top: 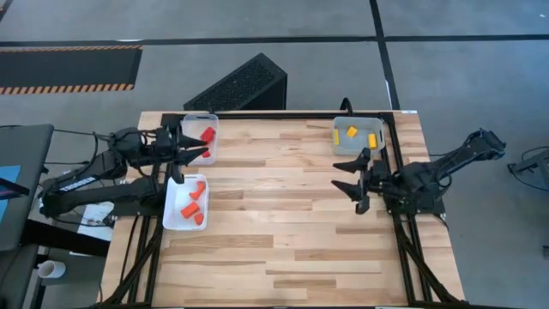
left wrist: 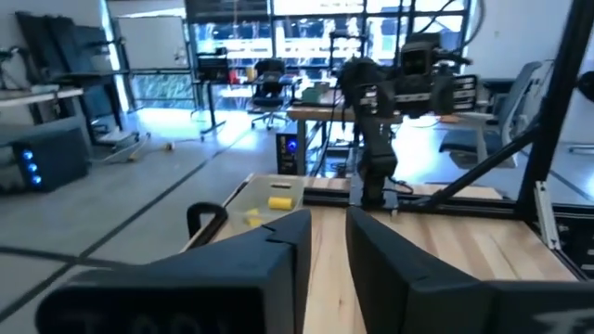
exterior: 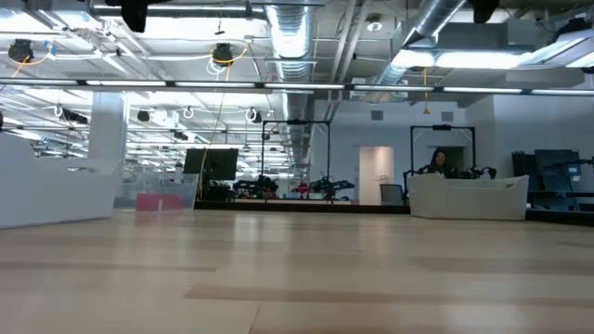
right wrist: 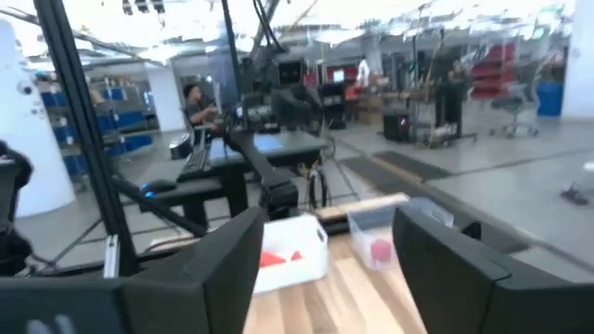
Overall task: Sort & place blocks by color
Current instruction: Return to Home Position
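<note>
The three trays are seen together best in the high view. On the left of the counter [top: 283, 215], a clear tray [top: 190, 122] holds red blocks [top: 208, 133], of which two can be made out. A white tray [top: 171, 215] just below it in the picture holds three orange blocks [top: 198, 186]. On the right, a gray tray [top: 358, 120] holds three yellow blocks [top: 351, 131]. The blocks are shown as tiny, solid-coloured chunks, some a little longer than wide, lying loose and apart inside their trays.

The left tool [top: 194, 148] is placed at the edge of the clear tray, between the two left trays. The right tool [top: 350, 174] is placed just beside the gray tray.

The fingers are shown best by the wrist views. The left tool [left wrist: 328, 218] is released, with only a narrow gap and nothing in it. Past it the gray tray [left wrist: 243, 190] with a yellow block [left wrist: 279, 201] and the right arm [left wrist: 371, 139] are seen. The right tool [right wrist: 325, 218] is spread wide and empty. Past it an orange block [right wrist: 277, 259] in the white tray [right wrist: 311, 243] and a red one [right wrist: 380, 249] in the clear tray [right wrist: 371, 221] are seen.

The low view takes in the counter, the three trays and the room, where a person [exterior: 438, 162] is seated behind the gray tray.
</note>
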You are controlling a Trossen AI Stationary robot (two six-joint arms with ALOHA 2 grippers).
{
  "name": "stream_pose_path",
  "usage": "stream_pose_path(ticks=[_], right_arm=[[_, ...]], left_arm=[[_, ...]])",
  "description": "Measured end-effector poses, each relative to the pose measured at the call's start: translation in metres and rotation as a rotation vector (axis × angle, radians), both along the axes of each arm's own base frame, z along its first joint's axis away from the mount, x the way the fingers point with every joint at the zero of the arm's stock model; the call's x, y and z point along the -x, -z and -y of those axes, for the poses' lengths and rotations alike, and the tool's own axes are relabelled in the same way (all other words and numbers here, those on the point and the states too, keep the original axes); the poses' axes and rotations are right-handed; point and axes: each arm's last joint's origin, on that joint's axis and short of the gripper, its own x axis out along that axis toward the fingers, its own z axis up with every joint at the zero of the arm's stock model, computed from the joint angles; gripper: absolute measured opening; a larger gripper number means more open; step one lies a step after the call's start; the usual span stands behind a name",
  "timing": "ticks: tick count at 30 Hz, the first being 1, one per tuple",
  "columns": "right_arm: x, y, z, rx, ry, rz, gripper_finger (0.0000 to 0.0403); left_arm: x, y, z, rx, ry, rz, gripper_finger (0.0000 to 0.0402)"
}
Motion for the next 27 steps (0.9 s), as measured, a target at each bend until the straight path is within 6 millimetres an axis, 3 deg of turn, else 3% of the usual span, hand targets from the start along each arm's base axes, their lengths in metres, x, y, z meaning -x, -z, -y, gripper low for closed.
stream_pose_path(ticks=[5,15,27], right_arm=[[0.006,0.002,0.006,-0.038,-0.004,-0.03,0.0196],[0.015,-0.005,0.009,0.004,-0.042,0.003,0.0013],[0.036,-0.005,0.024,0.052,-0.054,-0.027,0.0007]], left_arm=[[-0.001,-0.001,0.005,-0.016,0.043,0.009,0.004],[-0.003,-0.002,0.012,-0.033,0.11,0.016,0.0018],[-0.005,0.0,0.017,-0.051,0.161,0.023,0.0]])
